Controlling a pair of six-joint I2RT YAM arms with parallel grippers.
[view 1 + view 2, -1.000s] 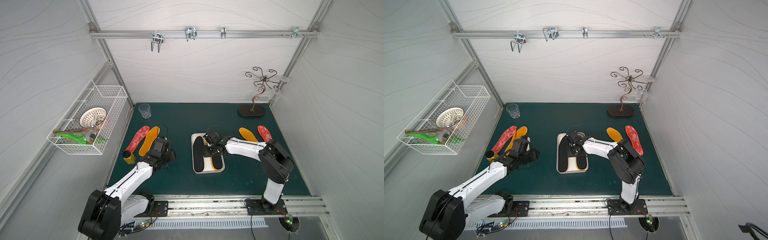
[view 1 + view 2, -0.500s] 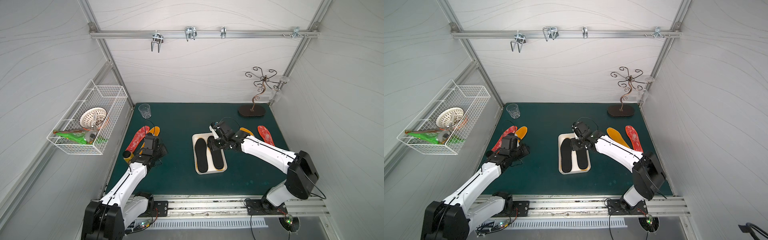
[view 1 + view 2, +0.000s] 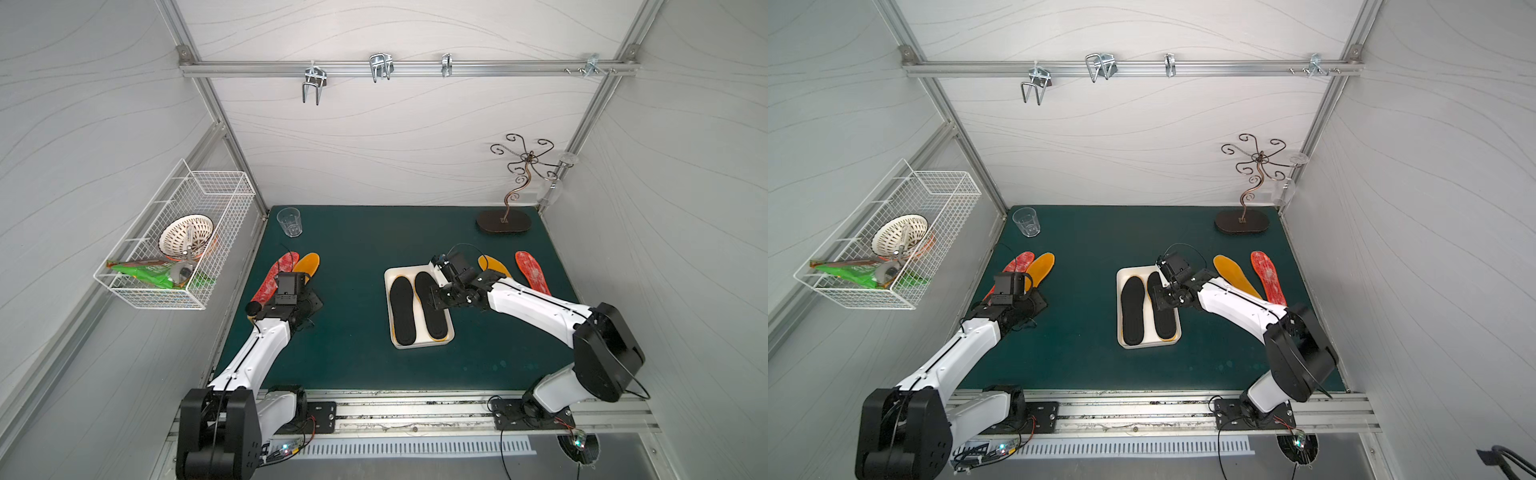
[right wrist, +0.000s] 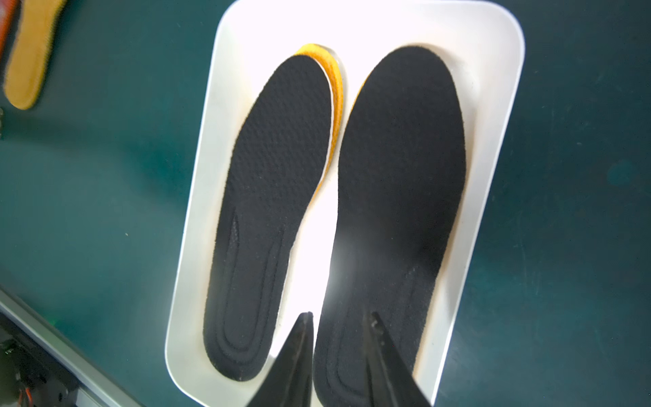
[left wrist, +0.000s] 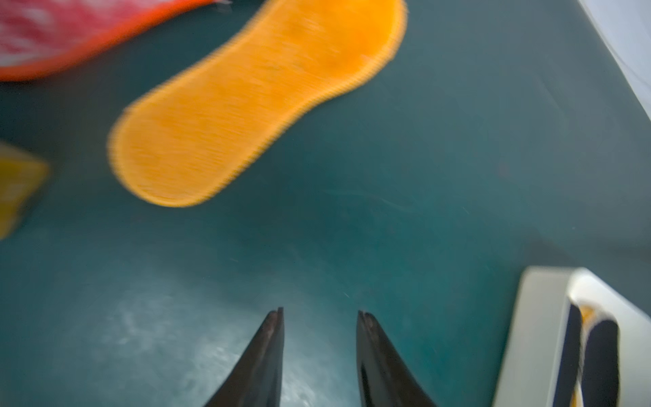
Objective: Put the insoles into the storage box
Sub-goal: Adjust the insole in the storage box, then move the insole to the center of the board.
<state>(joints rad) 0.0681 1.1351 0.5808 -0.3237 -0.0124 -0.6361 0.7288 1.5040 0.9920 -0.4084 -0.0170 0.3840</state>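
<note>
Roughly half done: in the box (image 3: pixel 419 344), two black insoles (image 3: pixel 402 305) side by side over orange ones (image 4: pixel 334 81) peeping out at the edges. Left to fetch from the surface (image 3: pixel 357 249): a red insole (image 3: pixel 277 274) and an orange insole (image 3: pixel 308 262) well left of the box, a second orange (image 3: pixel 494 266) and second red (image 3: pixel 532 272) near its right. Left tool (image 5: pixel 318 317) apart and empty near the orange insole, right tool (image 4: pixel 340 319) slightly apart and empty over the box; glass (image 3: pixel 289 221) and wire stand (image 3: pixel 503 220) far behind it, blocking nothing.
</note>
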